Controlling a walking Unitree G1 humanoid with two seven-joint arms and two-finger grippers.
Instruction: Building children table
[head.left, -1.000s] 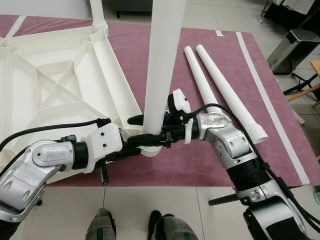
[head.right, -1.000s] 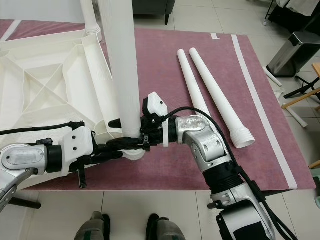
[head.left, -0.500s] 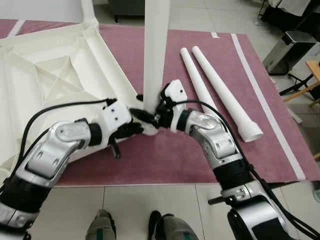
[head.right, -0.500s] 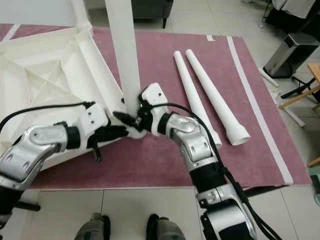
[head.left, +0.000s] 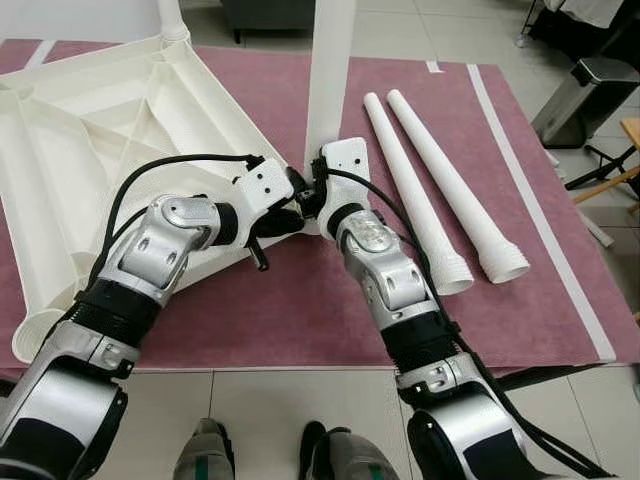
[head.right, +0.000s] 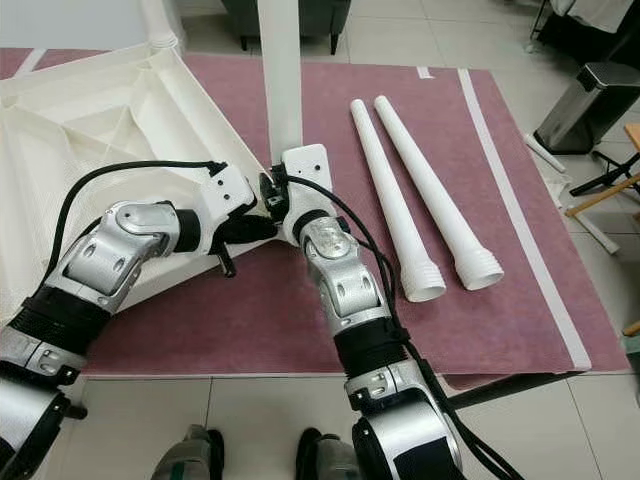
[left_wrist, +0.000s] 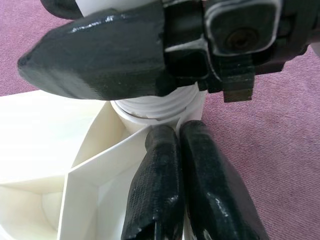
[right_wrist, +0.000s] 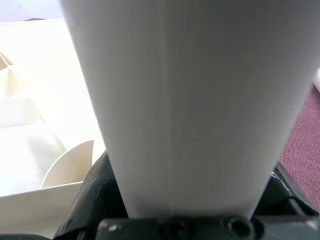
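Two long white plastic table legs (head.left: 440, 180) lie side by side on the maroon carpet (head.left: 300, 310), their threaded flared ends toward the robot, well apart from the work going on to their left. A third white tapered leg (head.right: 283, 75) stands upright at the near corner of the upturned white ribbed plastic tabletop (head.left: 90, 150), which rests underside-up on the carpet and reaches off to the robot's left. A fourth leg (head.left: 172, 18) stands at the tabletop's far corner (just its lower part shows at the top edge of the head views).

The right gripper (head.left: 312, 200) is at the foot of the upright leg, its black fingers (right_wrist: 95, 197) either side of the white shaft, pinching it; in the right wrist view the shaft rises straight up between them. The left gripper (left_wrist: 175, 131) comes in from the robot's left at the same corner. Its two black fingertips are closed on the tabletop's thin rim, their tips against the corner socket (left_wrist: 131, 121) just below the leg's threaded end (left_wrist: 160, 106). The two grippers sit close against each other there.

A grey metal bin (head.left: 585, 95) stands on the tiled floor (head.left: 400, 20) beyond the carpet's right edge, beside a strip of white tape (head.left: 540, 210) on the carpet.
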